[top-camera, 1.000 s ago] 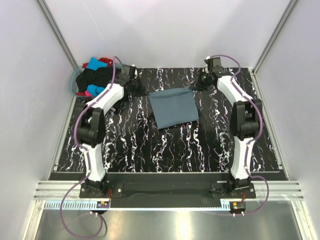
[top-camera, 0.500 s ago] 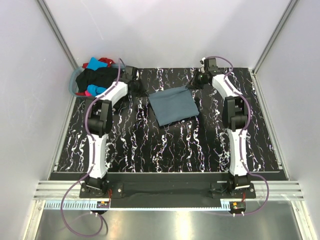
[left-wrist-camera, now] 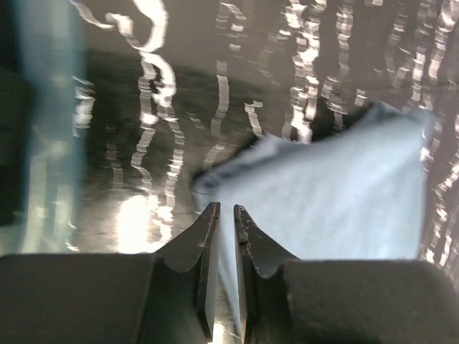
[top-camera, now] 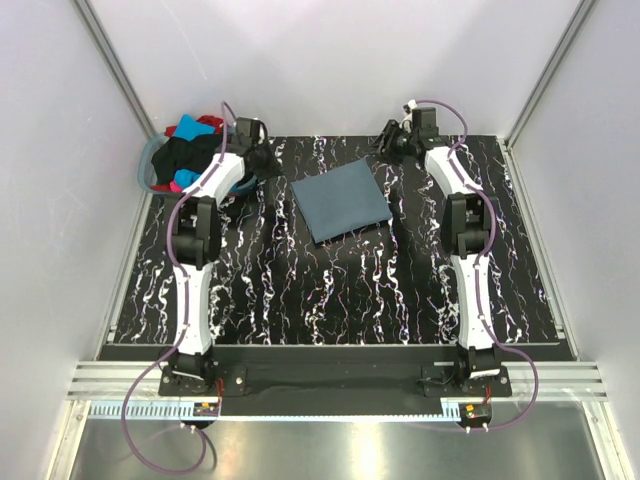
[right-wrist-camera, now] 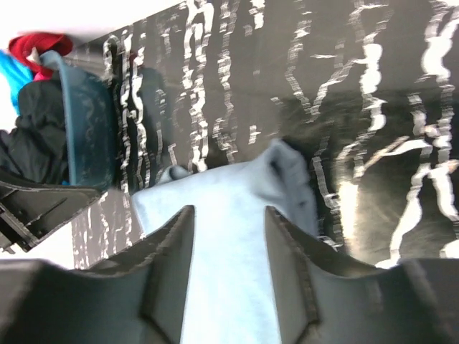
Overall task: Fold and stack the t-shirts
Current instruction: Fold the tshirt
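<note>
Slate t-shirt [top-camera: 342, 200] lies folded, far-ctr on counter [top-camera: 300, 290]; left claw [left-wrist-camera: 225, 209] barely parted, right claw [right-wrist-camera: 229, 213] wide, both empty; risk: either snags a corner, fold opens.

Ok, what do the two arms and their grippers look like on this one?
The left arm and right arm match: white shells, black joints, a purple cable running along each. The left gripper and right gripper are black, each with two tapering fingers.

Left arm [top-camera: 193, 240], right arm [top-camera: 468, 235] stretched far forward. Left fingers [left-wrist-camera: 206, 251] barely parted; right fingers [right-wrist-camera: 166, 272] wide apart, empty.
</note>
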